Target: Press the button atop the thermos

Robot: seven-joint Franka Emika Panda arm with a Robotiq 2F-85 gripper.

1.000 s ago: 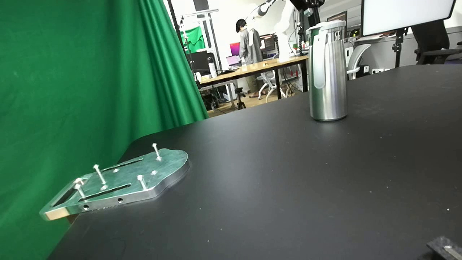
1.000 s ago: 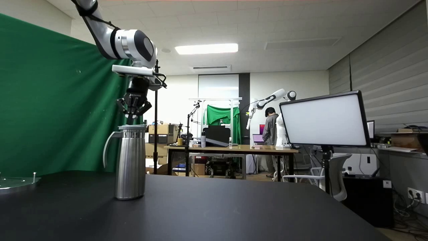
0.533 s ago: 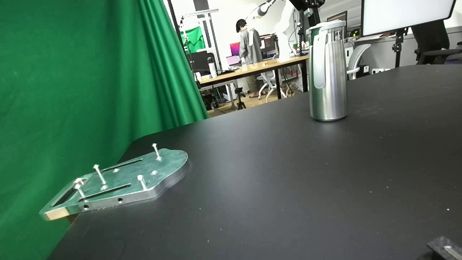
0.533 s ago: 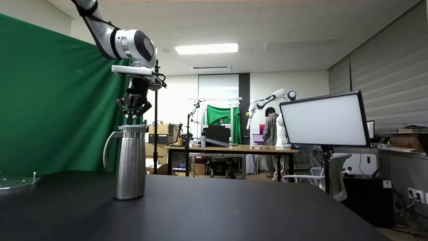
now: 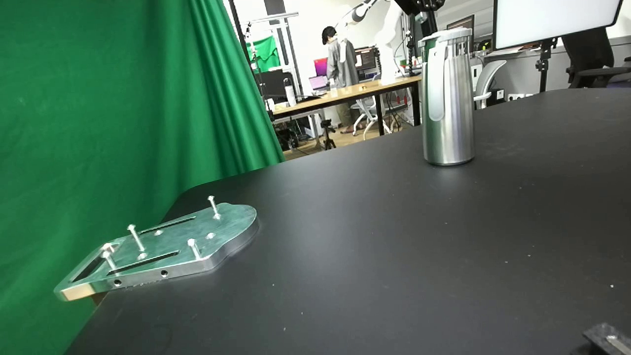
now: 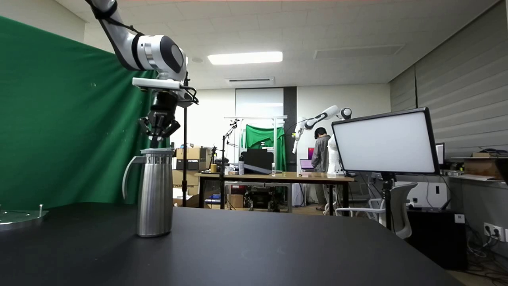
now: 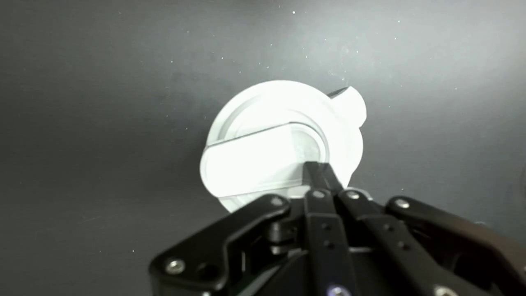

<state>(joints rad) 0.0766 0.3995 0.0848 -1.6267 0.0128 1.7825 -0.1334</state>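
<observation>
The steel thermos with a pale lid and a handle stands upright on the black table. It also shows in an exterior view. In the wrist view its round white lid is overexposed, and a long rounded white panel, seemingly the button, crosses it. My gripper points down with its fingers together, tips at the top of the lid. In the wrist view the gripper's tips overlap the panel's end nearer the handle and hold nothing. Whether the tips touch or press it I cannot tell.
A metal plate with upright bolts lies at the table's edge by the green curtain. A light panel on a stand is beyond the black table. A dark object shows at the lower corner.
</observation>
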